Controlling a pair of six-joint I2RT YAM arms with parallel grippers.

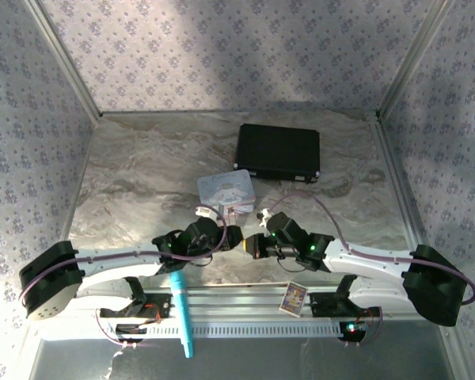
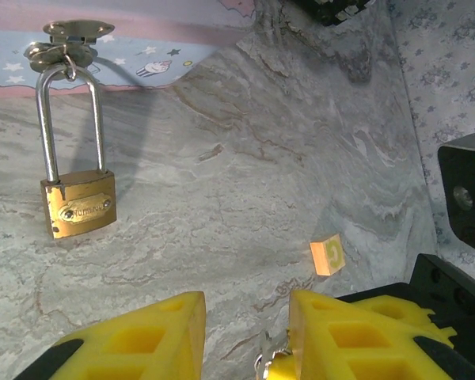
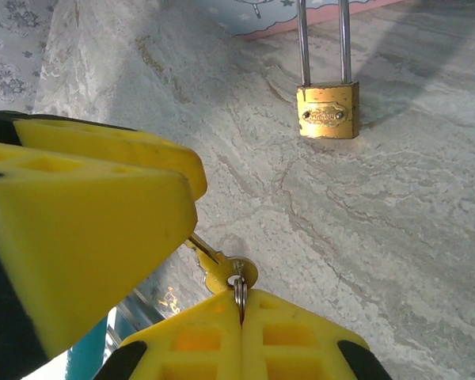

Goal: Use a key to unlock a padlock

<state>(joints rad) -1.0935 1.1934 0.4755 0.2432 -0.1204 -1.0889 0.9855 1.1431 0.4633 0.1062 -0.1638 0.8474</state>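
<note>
Right end effector [image 3: 241, 307] clenched on the ring of the key [image 3: 220, 273], which it holds just above the tabletop [image 2: 245, 182]. Left end effector [image 2: 247, 310] released, its yellow jaws apart, with the key's blade reaching in beside one of them. The padlock [image 2: 77, 204] rests on the tabletop against the pastel tin [image 2: 142, 47], its shackle threaded through the tin's hasp.
</note>
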